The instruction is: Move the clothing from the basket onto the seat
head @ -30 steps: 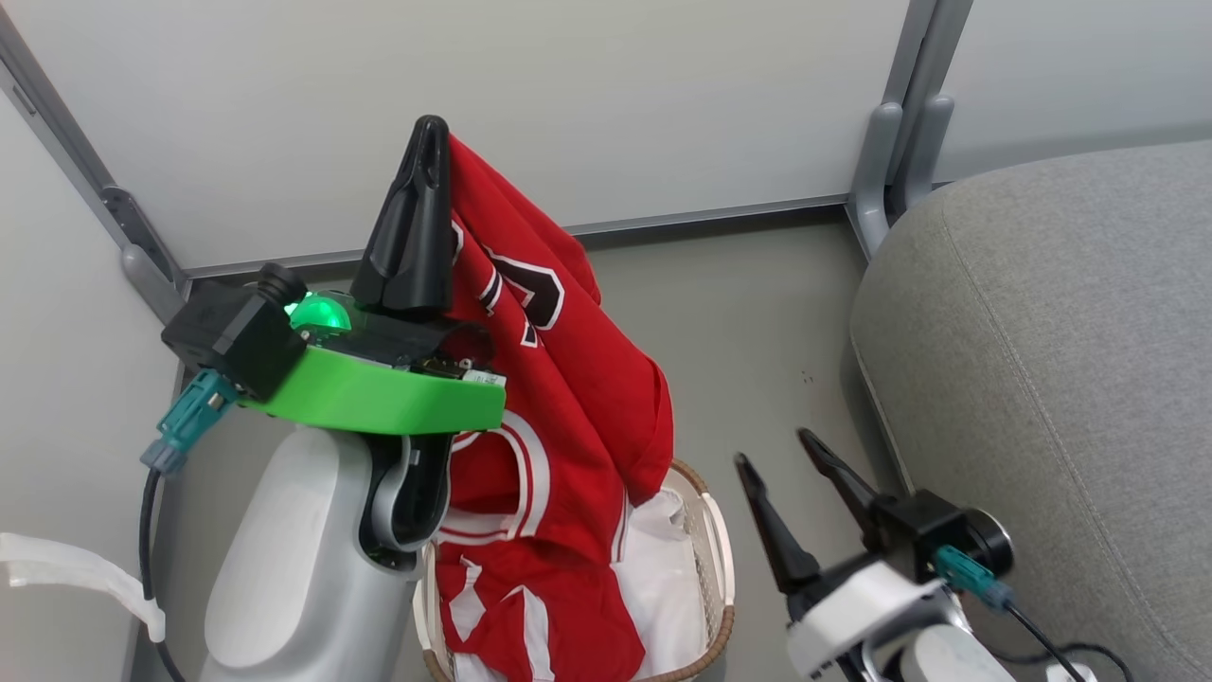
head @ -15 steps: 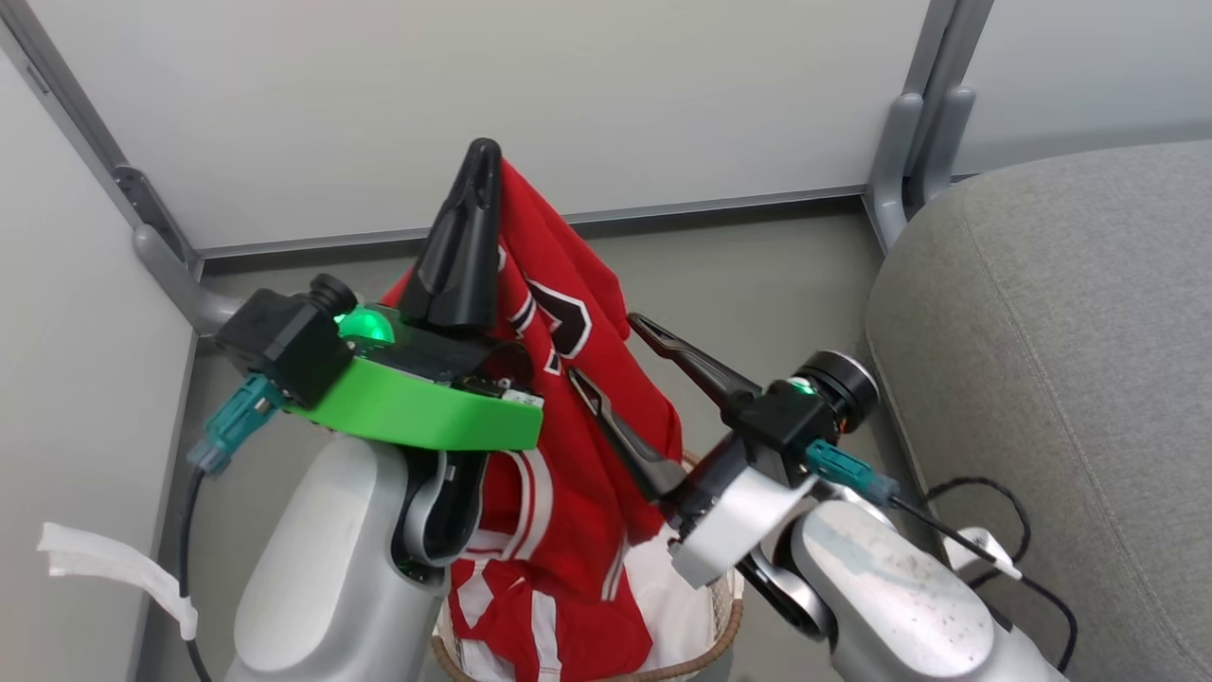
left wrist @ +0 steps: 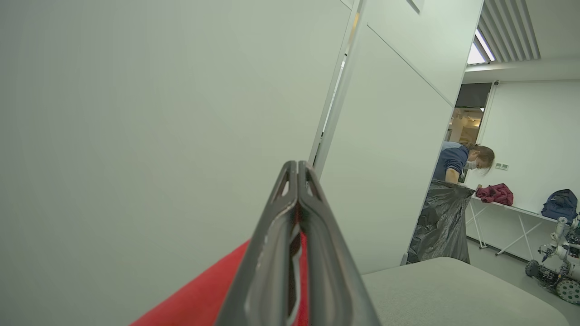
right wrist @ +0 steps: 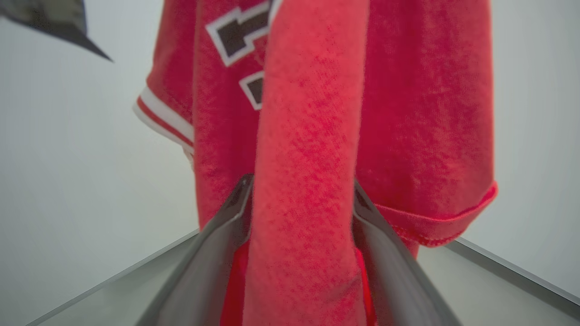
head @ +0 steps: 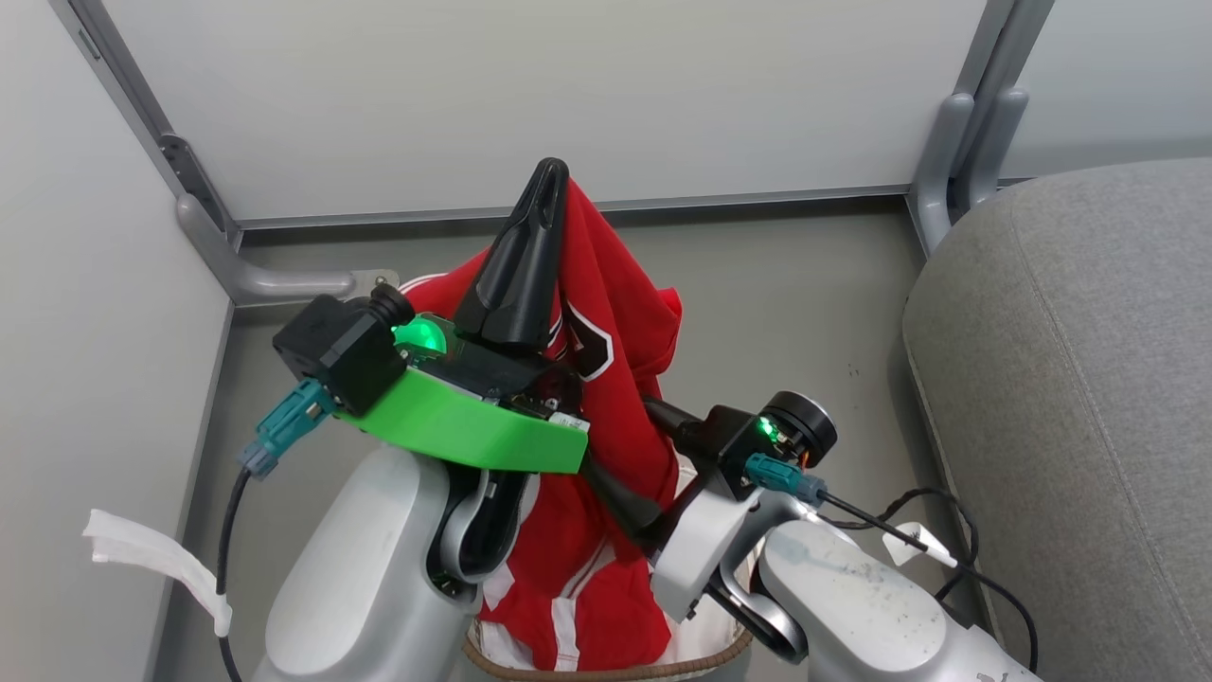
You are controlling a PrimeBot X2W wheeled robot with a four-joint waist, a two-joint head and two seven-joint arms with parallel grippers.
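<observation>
Red clothing (head: 620, 313) is seen held up in the head view, pinched at its top by the left end effector (head: 551, 178), whose fingertips are pressed together on the fabric. The garment is draped down past the green wrist mount (head: 464, 431). Its lower end is hung into the basket (head: 615, 671), of which a strip of brown woven rim is seen at the bottom edge. From the right, the right end effector (head: 627, 445) is set into the garment's middle, fingers spread, tips hidden in the folds. The grey seat (head: 1070, 379) is placed at the right, apart from the clothing, with bare floor (head: 805, 303) between. White partition panels (head: 530, 95) are set behind.

Left wrist view: both fingers are shown shut flat against each other, with red cloth and a white stripe trapped in the slot. A corner of the seat is seen lower right. Far back, a person (left wrist: 455, 160) is bent over a black bag (left wrist: 442, 222) beside a worktop (left wrist: 512, 207).

Right wrist view: one thick vertical fold of the clothing is framed between the two open fingers, and each side of the fold is met by an inner finger face. Whether the fold is squeezed cannot be told. Black, white-edged numerals and a white-trimmed sleeve hem are seen above.
</observation>
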